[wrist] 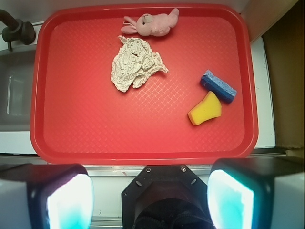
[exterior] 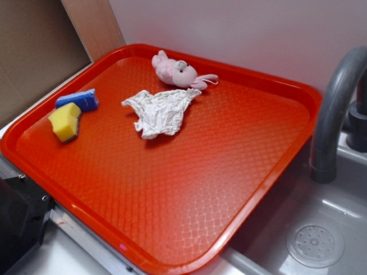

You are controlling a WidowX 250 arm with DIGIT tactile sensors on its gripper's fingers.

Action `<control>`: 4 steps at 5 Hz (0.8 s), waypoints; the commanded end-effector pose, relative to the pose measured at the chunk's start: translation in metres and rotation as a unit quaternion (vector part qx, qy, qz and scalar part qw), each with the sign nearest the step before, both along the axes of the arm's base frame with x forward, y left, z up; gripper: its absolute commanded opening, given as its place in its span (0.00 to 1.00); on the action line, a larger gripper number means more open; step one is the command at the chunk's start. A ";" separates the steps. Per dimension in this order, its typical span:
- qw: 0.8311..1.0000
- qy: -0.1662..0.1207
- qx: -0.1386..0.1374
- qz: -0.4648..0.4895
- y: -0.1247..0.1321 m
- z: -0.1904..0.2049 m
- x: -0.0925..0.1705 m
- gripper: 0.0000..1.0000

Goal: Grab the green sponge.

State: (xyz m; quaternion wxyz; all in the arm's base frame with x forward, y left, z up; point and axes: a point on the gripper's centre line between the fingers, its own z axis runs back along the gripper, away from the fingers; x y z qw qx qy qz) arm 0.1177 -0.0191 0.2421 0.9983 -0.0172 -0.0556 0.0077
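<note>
The green sponge (exterior: 65, 121) looks bright yellow, a chunky angled foam block. It lies on the red tray (exterior: 172, 189) near the left edge in the exterior view, and at the right in the wrist view (wrist: 205, 109). My gripper (wrist: 150, 198) is high above the tray's near edge, well apart from the sponge. Its two fingers (wrist: 69, 200) stand wide apart with nothing between them. The gripper does not show in the exterior view.
A flat blue sponge (exterior: 77, 99) lies right behind the yellow one. A crumpled white cloth (exterior: 160, 112) and a pink plush bunny (exterior: 179, 71) lie toward the tray's back. A grey faucet (exterior: 335, 109) and sink (exterior: 315, 240) are at the right. The robot's black base (wrist: 167, 195) sits below the tray edge.
</note>
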 end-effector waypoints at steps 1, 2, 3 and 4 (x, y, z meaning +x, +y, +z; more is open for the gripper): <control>1.000 0.000 0.000 0.000 0.000 0.000 0.000 1.00; 0.990 0.023 -0.054 0.126 0.022 -0.024 0.020 1.00; 0.966 0.040 -0.060 0.250 0.049 -0.055 0.038 1.00; 0.928 0.039 -0.040 0.369 0.077 -0.076 0.044 1.00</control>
